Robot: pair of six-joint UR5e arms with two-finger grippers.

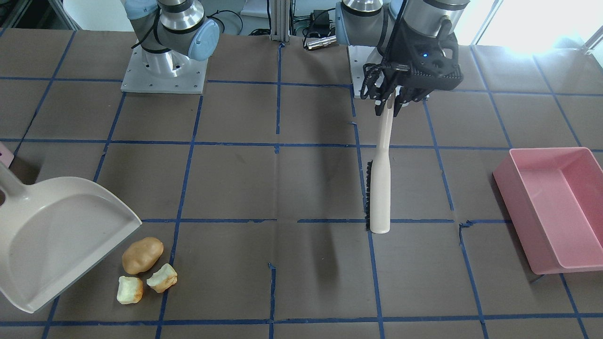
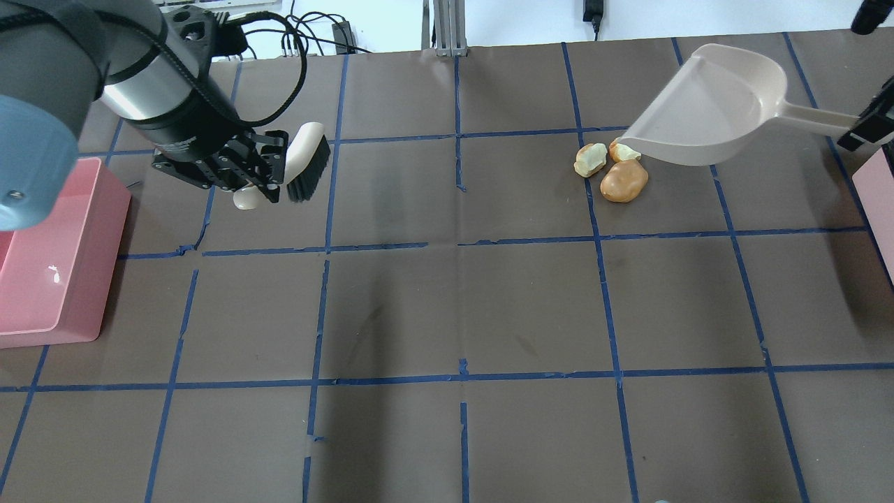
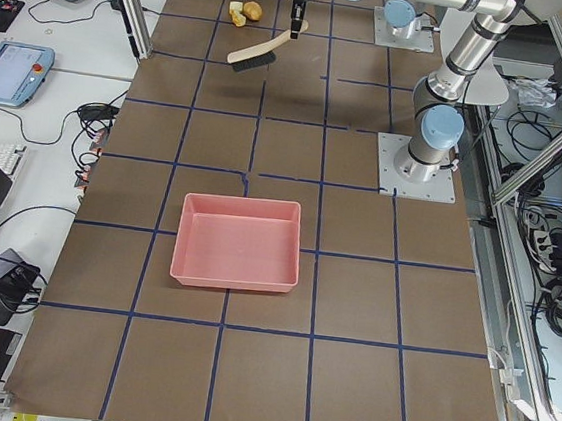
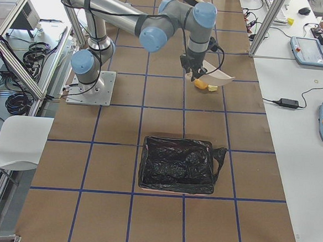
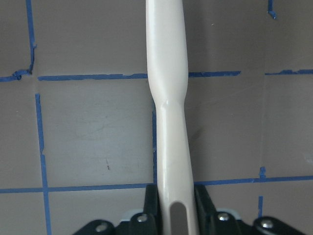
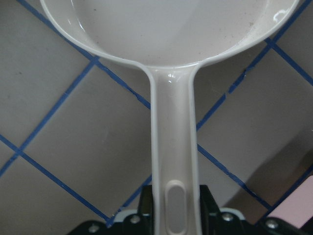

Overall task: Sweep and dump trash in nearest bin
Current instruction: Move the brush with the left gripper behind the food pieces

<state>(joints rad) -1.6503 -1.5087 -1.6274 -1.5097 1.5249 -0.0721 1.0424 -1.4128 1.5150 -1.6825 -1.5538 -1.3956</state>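
The trash lies together on the table: a tan potato shape (image 1: 142,255) (image 2: 624,180) and two pale chunks (image 1: 162,278) (image 1: 129,289). My right gripper (image 6: 173,208) is shut on the handle of a beige dustpan (image 1: 52,235) (image 2: 705,105), whose lip sits right by the trash. My left gripper (image 1: 388,106) (image 2: 262,188) is shut on the handle of a cream brush with black bristles (image 1: 380,188) (image 5: 168,98), held far from the trash. Only a corner of the pale pink bin (image 2: 881,188) (image 1: 4,155) shows, beside the dustpan handle.
A large deeper-pink tub (image 1: 551,207) (image 2: 42,258) stands at the table end on my left side. A container lined with a black bag (image 4: 176,163) shows in the exterior right view. Brown paper with blue tape lines covers the table (image 2: 461,307).
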